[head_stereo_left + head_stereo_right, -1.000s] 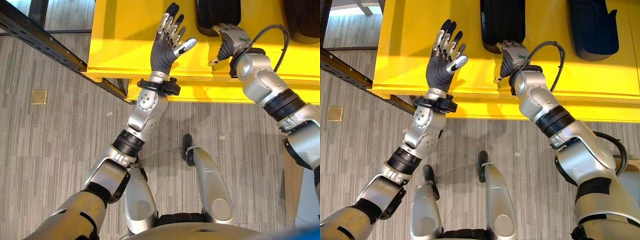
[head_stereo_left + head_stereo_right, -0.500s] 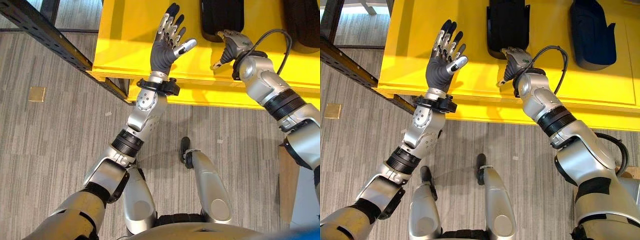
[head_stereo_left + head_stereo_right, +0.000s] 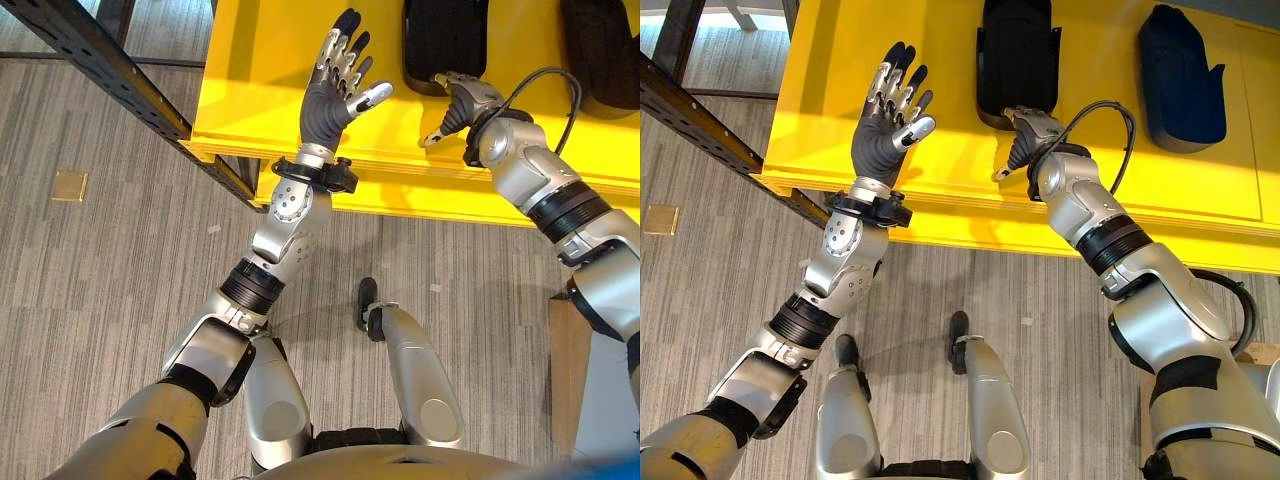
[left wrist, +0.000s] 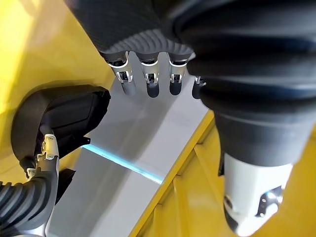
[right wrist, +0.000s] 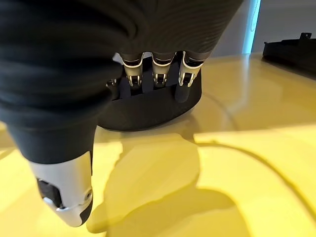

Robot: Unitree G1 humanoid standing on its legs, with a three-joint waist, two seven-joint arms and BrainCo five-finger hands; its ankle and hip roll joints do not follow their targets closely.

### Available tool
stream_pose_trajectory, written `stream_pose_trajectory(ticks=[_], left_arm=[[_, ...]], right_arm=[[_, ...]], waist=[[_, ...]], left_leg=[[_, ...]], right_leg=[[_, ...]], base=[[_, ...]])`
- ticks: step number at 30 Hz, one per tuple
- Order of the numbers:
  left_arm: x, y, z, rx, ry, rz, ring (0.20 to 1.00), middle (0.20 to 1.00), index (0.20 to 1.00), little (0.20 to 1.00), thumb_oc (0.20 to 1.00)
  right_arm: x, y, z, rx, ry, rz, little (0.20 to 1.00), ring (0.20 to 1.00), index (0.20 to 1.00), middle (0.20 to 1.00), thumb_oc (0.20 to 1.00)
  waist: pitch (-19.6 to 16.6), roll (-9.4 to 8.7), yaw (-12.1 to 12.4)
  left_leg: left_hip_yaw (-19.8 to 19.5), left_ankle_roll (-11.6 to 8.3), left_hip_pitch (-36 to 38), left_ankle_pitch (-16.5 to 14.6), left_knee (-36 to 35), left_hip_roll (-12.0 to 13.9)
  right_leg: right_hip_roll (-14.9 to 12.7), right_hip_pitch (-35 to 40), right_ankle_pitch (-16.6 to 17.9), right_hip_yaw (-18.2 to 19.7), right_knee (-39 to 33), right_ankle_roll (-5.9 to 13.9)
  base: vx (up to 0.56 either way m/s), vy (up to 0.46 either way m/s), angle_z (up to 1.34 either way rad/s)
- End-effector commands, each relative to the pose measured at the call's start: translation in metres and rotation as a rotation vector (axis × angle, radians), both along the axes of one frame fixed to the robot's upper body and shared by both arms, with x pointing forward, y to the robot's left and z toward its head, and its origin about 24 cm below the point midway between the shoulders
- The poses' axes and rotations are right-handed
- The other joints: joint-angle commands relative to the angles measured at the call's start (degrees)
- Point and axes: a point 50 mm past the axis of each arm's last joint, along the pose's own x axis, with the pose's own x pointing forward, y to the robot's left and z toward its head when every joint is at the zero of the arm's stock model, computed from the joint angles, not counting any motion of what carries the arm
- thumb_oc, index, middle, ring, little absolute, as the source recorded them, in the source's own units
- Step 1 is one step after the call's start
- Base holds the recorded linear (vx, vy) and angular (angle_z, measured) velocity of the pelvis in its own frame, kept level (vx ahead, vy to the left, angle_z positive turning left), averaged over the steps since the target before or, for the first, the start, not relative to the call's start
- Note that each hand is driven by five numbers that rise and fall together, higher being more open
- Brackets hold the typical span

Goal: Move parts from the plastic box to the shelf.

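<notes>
A black moulded part (image 3: 1015,50) lies on the yellow shelf (image 3: 940,170), and a second dark part (image 3: 1180,75) lies to its right. My right hand (image 3: 1035,125) is at the near end of the first part (image 5: 148,106), open, with its fingers (image 5: 157,74) straight against that end and its thumb stretched out to the side. My left hand (image 3: 885,125) is held up over the shelf's left part, open with fingers spread and nothing in it. The left wrist view looks past its fingers (image 4: 148,81) to the same black part (image 4: 59,118).
A black perforated metal beam (image 3: 100,70) runs diagonally at the shelf's left corner. A small brass plate (image 3: 73,185) sits in the grey floor on the left. A brown box edge (image 3: 570,370) shows at lower right.
The whole picture has shifted, so the camera moved. My right hand stays at the near end of the black part, and the left hand holds its raised pose.
</notes>
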Motion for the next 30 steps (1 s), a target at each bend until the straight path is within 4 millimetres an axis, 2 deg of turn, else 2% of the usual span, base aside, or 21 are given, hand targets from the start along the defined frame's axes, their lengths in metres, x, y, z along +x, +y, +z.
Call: stream_pose_trajectory(ticks=[1, 24, 27, 30], left_arm=[[-0.008, -0.006, -0.010, -0.021, -0.010, -0.036, 1.000, 1.000, 1.000, 1.000, 1.000], [-0.007, -0.003, -0.013, -0.042, -0.003, -0.037, 1.000, 1.000, 1.000, 1.000, 1.000], [-0.006, -0.002, -0.014, -0.045, 0.001, -0.042, 1.000, 1.000, 1.000, 1.000, 1.000], [-0.006, -0.004, -0.013, -0.045, 0.000, -0.041, 1.000, 1.000, 1.000, 1.000, 1.000]], right_arm=[[-0.002, 0.007, -0.033, 0.016, 0.085, 0.052, 1.000, 1.000, 1.000, 1.000, 1.000], [-0.001, 0.002, -0.034, -0.012, 0.087, 0.054, 1.000, 1.000, 1.000, 1.000, 1.000], [-0.003, 0.003, -0.032, 0.036, 0.001, 0.076, 1.000, 1.000, 1.000, 1.000, 1.000], [-0.006, 0.011, -0.016, 0.147, -0.177, 0.124, 1.000, 1.000, 1.000, 1.000, 1.000]], waist=[[-3.82, -0.58, -0.54], [-3.91, 0.10, -0.52], [-3.85, 0.26, -0.58], [-3.86, 0.59, -0.73]], left_leg=[[-0.73, 1.38, -4.22, 7.59, -2.99, 1.31], [-0.98, 1.45, -4.01, 7.54, -2.68, 1.17], [-1.11, 1.47, -3.96, 7.63, -2.70, 1.16], [-1.16, 1.53, -4.05, 7.56, -2.54, 1.00]], right_leg=[[-4.48, 2.36, -3.78, -1.30, 5.84, 5.13], [-4.88, 2.43, -4.27, -1.34, 6.85, 5.18], [-4.92, 2.45, -4.37, -1.29, 7.04, 5.14], [-4.81, 2.30, -4.44, -1.10, 7.21, 5.06]], base=[[0.00, 0.000, 0.00], [0.00, 0.000, 0.00], [0.00, 0.000, 0.00], [0.00, 0.000, 0.00]])
